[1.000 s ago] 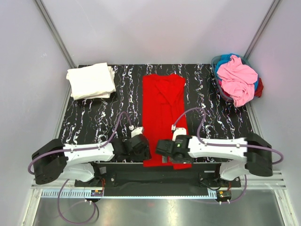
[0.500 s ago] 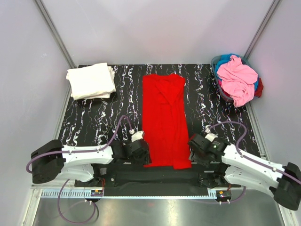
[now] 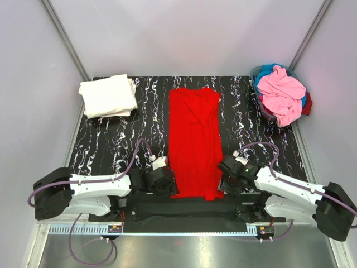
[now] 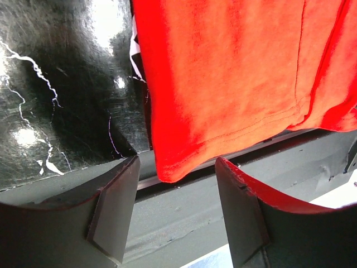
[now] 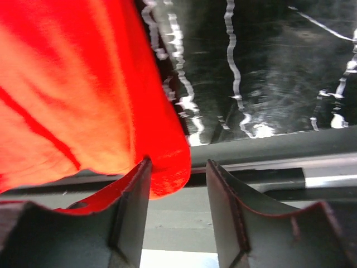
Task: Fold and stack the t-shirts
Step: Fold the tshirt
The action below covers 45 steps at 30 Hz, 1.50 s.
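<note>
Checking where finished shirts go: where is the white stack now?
In the top view, the white stack sits at the table's far left corner, left of the red shirt and opposite the basket at far right.

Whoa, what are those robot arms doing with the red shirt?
The red shirt lies as a long strip on the table, its near hem over the edge. The left end effector and right end effector each sit open around a near corner, not gripping yet. Folded white shirts are stacked far left; a basket holds more far right.
</note>
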Each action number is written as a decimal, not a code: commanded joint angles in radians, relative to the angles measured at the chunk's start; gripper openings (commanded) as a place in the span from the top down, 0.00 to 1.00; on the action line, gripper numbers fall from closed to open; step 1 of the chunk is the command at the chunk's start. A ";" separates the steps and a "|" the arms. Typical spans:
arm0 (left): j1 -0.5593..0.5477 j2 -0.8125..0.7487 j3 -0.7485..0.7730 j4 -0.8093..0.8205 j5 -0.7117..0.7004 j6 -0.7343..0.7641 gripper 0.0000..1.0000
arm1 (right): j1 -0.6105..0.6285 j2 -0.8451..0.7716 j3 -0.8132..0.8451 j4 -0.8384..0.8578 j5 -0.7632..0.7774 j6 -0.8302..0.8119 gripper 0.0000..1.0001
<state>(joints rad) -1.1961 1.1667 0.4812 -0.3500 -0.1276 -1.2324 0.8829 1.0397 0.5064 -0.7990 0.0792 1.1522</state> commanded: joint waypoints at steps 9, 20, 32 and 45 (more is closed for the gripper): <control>-0.003 0.054 0.014 0.036 -0.010 0.007 0.36 | -0.009 0.092 0.032 0.080 -0.053 -0.088 0.54; -0.002 0.125 0.062 0.032 -0.012 0.036 0.48 | -0.007 0.071 0.017 0.106 -0.052 -0.085 1.00; -0.002 0.157 0.123 -0.004 -0.089 0.054 0.50 | -0.009 0.025 0.001 0.104 -0.050 -0.085 1.00; -0.003 0.134 0.135 0.002 -0.130 0.071 1.00 | -0.009 -0.039 0.006 0.064 -0.042 -0.071 1.00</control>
<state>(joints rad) -1.2091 1.3247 0.5743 -0.4015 -0.1326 -1.1828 0.8810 1.0527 0.5095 -0.7105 0.0154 1.0760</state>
